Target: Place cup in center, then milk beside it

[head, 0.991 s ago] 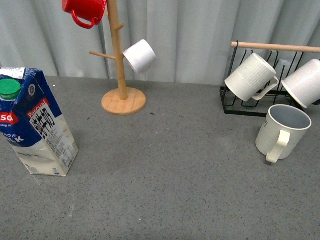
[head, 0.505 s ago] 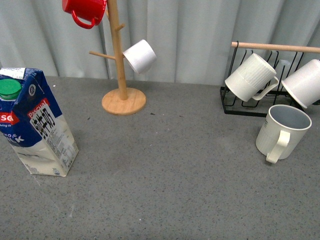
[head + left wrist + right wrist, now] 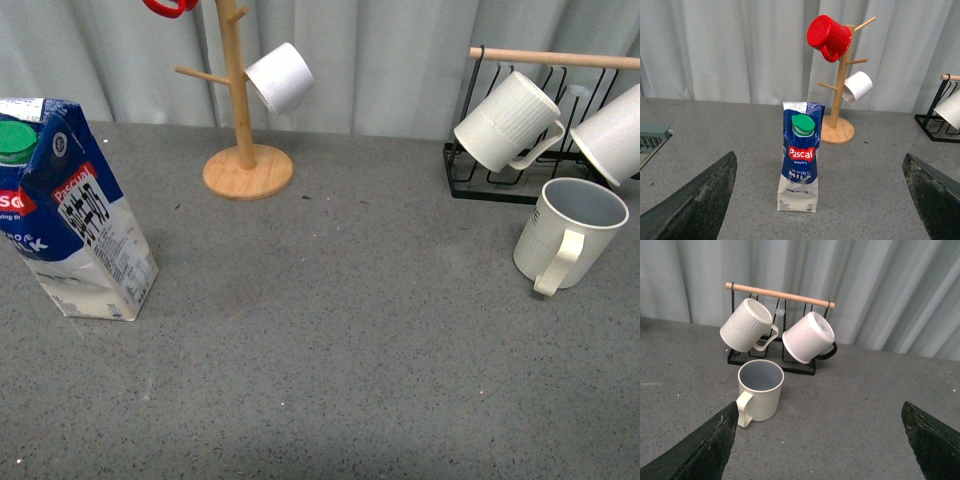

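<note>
Left gripper [image 3: 819, 156] jaws wide apart, empty, facing milk [image 3: 799, 172]; right gripper [image 3: 819, 405] likewise, facing cup [image 3: 761, 390].

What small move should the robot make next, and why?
Probably advance the open right gripper toward the cup: it stands upright before the mug rack, off at the table's right side, ungrasped, and it must reach the centre before the milk carton.
</note>
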`<action>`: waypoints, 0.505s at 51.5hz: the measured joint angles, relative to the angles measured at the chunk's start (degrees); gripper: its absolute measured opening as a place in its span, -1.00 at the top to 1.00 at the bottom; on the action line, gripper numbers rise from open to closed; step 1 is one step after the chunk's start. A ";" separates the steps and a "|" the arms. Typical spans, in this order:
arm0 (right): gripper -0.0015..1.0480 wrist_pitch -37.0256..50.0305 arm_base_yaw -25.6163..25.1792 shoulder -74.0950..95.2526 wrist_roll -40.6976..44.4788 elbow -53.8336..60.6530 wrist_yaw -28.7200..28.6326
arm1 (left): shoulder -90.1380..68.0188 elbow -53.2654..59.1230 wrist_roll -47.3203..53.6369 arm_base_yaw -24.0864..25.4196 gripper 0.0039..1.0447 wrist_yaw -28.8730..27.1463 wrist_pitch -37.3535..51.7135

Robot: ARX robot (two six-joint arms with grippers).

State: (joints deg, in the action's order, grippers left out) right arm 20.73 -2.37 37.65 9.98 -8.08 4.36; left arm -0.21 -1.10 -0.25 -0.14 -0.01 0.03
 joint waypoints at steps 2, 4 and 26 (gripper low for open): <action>-0.82 1.97 -0.59 4.63 -0.24 -1.51 -0.72 | 0.00 0.00 0.00 0.00 -0.88 -0.02 0.00; -0.82 3.41 -1.11 9.29 -0.52 -3.19 -1.36 | 0.00 0.00 0.00 0.00 -0.88 0.00 0.00; -0.82 -9.60 -3.93 54.73 -12.96 -34.60 -5.35 | 0.00 0.00 0.00 0.00 -0.88 0.00 0.00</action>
State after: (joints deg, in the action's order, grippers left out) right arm 11.14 -6.31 92.38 -2.98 -42.68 -0.99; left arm -0.21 -1.10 -0.25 -0.14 -0.01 0.03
